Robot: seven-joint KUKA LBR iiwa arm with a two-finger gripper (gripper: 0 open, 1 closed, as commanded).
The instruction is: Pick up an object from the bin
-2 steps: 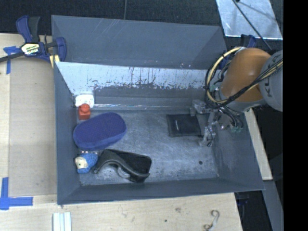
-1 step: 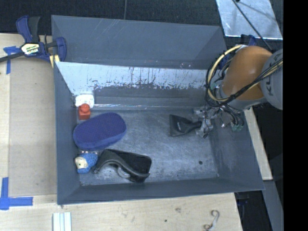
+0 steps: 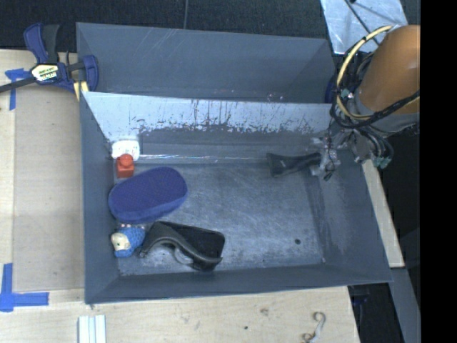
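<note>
My pincer (image 3: 278, 166) sits low over bare floor in the back right part of the bin (image 3: 214, 63), and I cannot tell whether it is spread or pressed together. Nothing lies beside it. Everything I could pick is well apart, along the left side: a small red and white piece (image 3: 126, 156) at the back, a blue oval pad (image 3: 147, 194) just in front of it, then a little yellow and blue toy (image 3: 123, 243) and a black curved piece (image 3: 191, 243) near the front wall.
</note>
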